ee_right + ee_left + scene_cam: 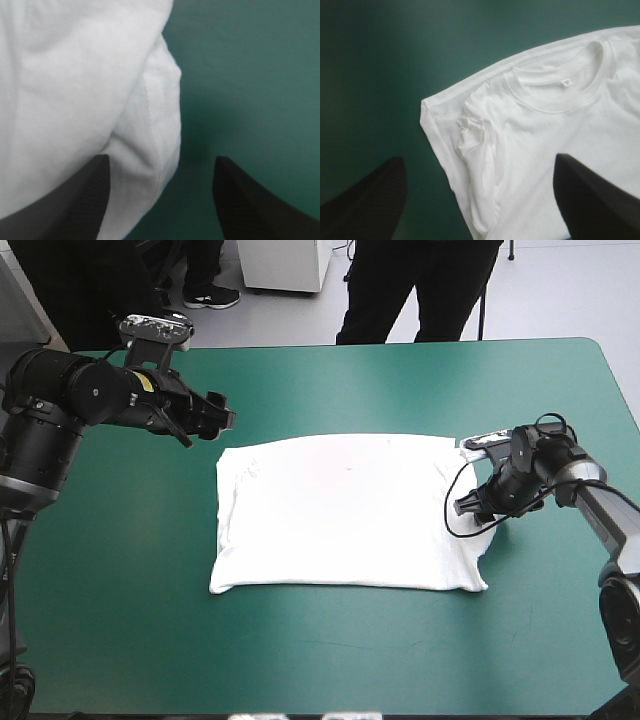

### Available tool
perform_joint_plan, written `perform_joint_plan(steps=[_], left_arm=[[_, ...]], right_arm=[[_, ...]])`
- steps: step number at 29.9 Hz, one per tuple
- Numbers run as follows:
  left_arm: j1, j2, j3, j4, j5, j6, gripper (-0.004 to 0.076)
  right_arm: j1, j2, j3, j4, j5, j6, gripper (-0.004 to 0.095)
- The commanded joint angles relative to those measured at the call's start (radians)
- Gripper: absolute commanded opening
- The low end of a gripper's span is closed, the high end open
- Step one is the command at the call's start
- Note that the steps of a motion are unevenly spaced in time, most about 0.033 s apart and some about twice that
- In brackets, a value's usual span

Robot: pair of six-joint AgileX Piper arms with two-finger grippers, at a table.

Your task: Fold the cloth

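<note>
The white T-shirt (340,510) lies spread flat on the middle of the teal-green table, folded into a rough rectangle. My left gripper (222,420) hovers open just off the shirt's far left corner; its wrist view shows the collar (560,85) and a tucked, wrinkled sleeve (475,145) ahead of the spread fingers (595,200). My right gripper (470,508) is low at the shirt's right edge, open, with the hemmed edge (160,125) lying between its fingers (75,200) and bare cover beside it.
Bare teal-green cover (330,660) surrounds the shirt on all sides. The table's far edge (400,344) runs along the back.
</note>
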Motion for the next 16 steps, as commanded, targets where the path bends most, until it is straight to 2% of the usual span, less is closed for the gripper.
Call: perform_joint_plan(steps=[1,7,10,16], left_arm=[[-0.005,-0.038,-0.029,-0.004,-0.034,-0.012,0.0582],[-0.005,-0.038,-0.029,0.003,-0.034,-0.012,0.0582],[-0.005,-0.040,-0.029,0.004,-0.029,-0.012,0.0582],[-0.005,-0.043,-0.029,0.005,-0.022,-0.012,0.0582]], right_arm=[[-0.003,0.002,-0.020,-0.013,-0.035,0.004,0.0572],[-0.003,0.070,-0.020,-0.009,-0.029,-0.006,0.0528],[-0.003,0.087,-0.020,0.001,-0.019,-0.006,0.0468],[-0.003,0.076,-0.037,-0.010,-0.007,-0.006,0.0135]])
